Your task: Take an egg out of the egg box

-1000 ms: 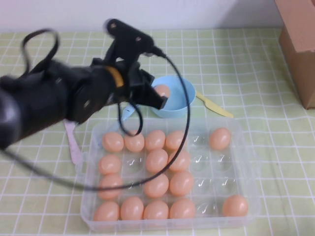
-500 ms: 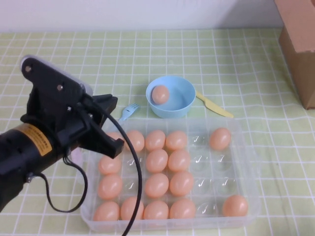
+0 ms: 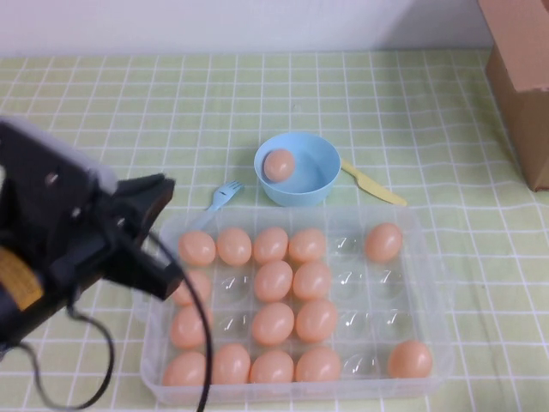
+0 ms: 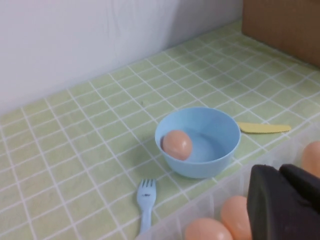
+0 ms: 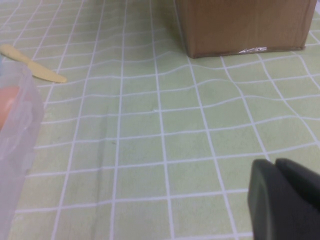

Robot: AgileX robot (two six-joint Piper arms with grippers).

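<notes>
- Egg point(image 3: 279, 164) lies inside the blue bowl point(image 3: 316, 184), at 12 o'clock from the clear egg box point(image 3: 433, 283), which holds many more eggs.
- Left gripper point(image 3: 154, 236) hangs over the box's 9 o'clock edge; its fingers look closed and hold nothing.
- Blue fork point(image 3: 221, 196) lies at 9 o'clock of the bowl, a yellow knife point(image 3: 373, 183) at 3 o'clock.
- Right gripper point(image 5: 285, 200) hovers above the checked cloth near a cardboard box point(image 5: 245, 22); fingers closed, empty.
</notes>
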